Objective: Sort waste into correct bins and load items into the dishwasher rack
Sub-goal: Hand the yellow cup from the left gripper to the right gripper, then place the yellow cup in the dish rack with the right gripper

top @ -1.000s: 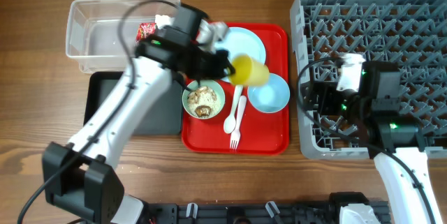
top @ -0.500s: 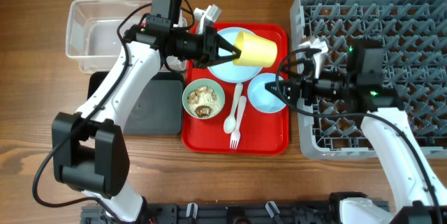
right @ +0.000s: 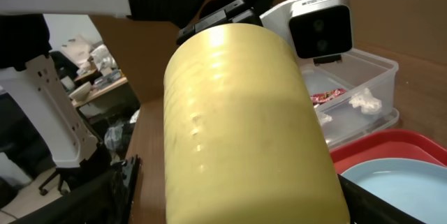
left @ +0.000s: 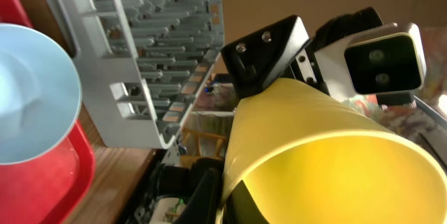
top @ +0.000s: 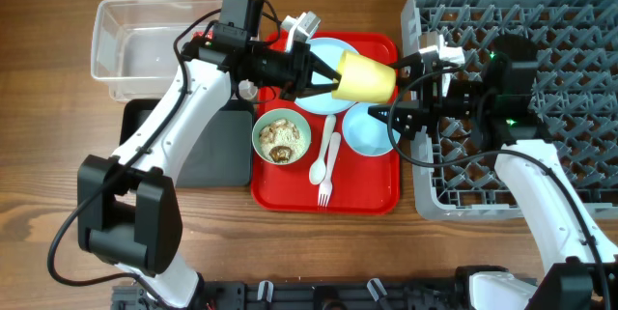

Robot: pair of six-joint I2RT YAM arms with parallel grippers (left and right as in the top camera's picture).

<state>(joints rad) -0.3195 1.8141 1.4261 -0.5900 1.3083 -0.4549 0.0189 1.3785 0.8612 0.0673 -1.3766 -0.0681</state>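
Mid-air, the left pincer [top: 328, 78] gripped the small yellow plastic cup [top: 367, 76] by its rim, sideways above the flat red serving tray [top: 386, 194] — it had carried the cup rackward, and the right pincer [top: 404, 86] had arrived, jaws wide around its base — handover toward the grey plastic dishwasher rack [top: 579, 20] likely next.

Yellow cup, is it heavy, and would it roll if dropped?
Probably light: the left pincer holds the yellow cup sideways by one end alone. It looks like smooth plastic, so it might slip. Round and lying sideways above the red tray, it would likely roll if let go.
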